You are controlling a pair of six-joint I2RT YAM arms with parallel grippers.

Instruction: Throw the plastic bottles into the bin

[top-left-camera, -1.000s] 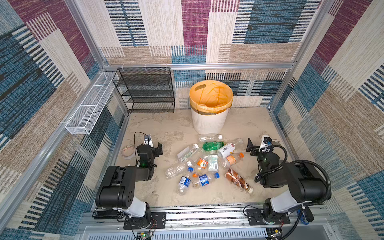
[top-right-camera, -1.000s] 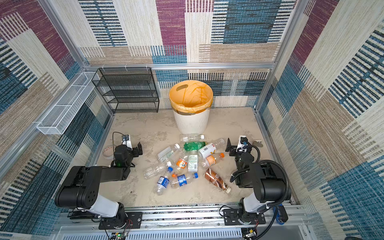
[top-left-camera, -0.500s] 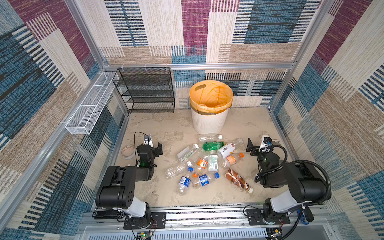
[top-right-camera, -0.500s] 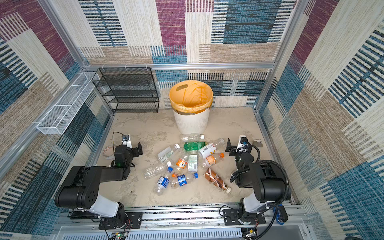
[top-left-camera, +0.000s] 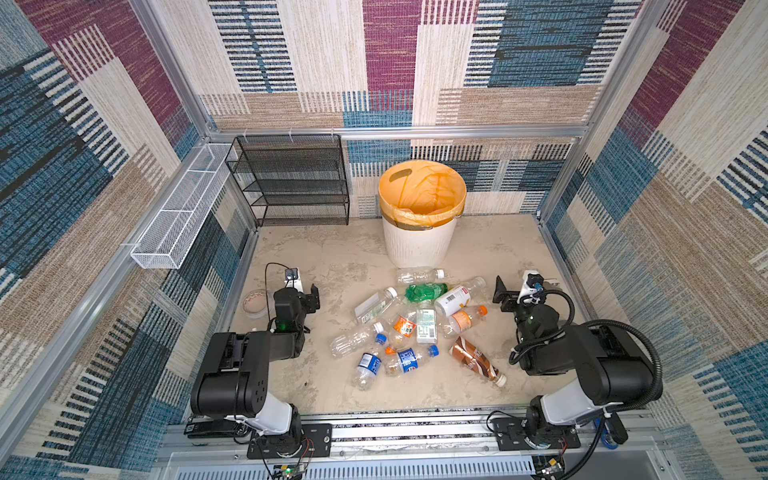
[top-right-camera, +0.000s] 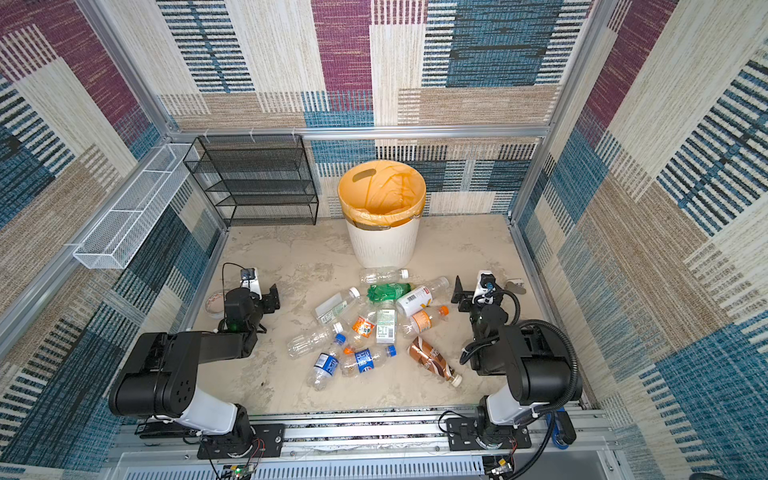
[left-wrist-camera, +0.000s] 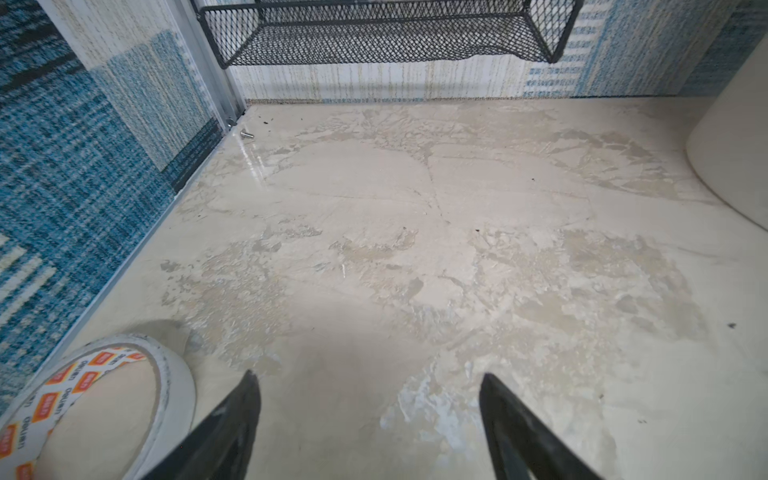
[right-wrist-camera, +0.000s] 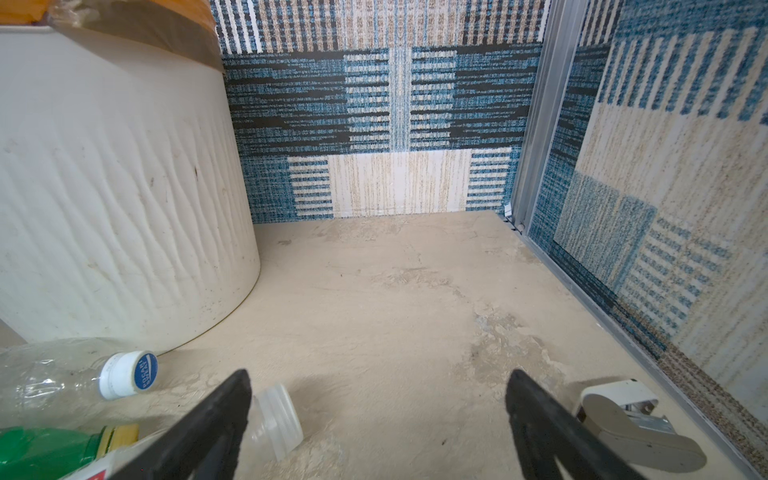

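Across the floor from left to right, we are finding only the left arm displaced since a second ago, slightly to the left: the tape roll (top-left-camera: 254, 304), the right arm and the plastic bottles (top-left-camera: 415, 328) are sitting where they were. The left gripper (left-wrist-camera: 365, 378) is hanging low near the tape roll, its fingers standing well apart over bare floor and gripping nothing. The right gripper (right-wrist-camera: 380, 374) is likewise standing wide and gripping nothing. One of its fingers is just beside the clear cap of a white-labelled bottle (right-wrist-camera: 274, 419), and a small grey and white tool (right-wrist-camera: 636, 424) is lying by the other finger, near the right wall.

Turning to the containers, we are seeing the white wire basket (top-left-camera: 174, 224) hanging on the left wall and the black mesh rack (top-left-camera: 291, 183) standing against the back wall; only their own mesh is showing. The bin (top-left-camera: 417, 241) is standing upright at the back, right of the rack, and we are making out only its orange-yellow bag (top-left-camera: 422, 189) inside. All the plastic bottles are lying on the floor in front of the bin, in a loose heap between the two arms. A clear bottle (top-left-camera: 417, 275) is lying nearest the bin's foot, a green bottle (top-left-camera: 424, 291) just in front of it, and a brown bottle (top-left-camera: 473, 358) at the heap's near right edge.
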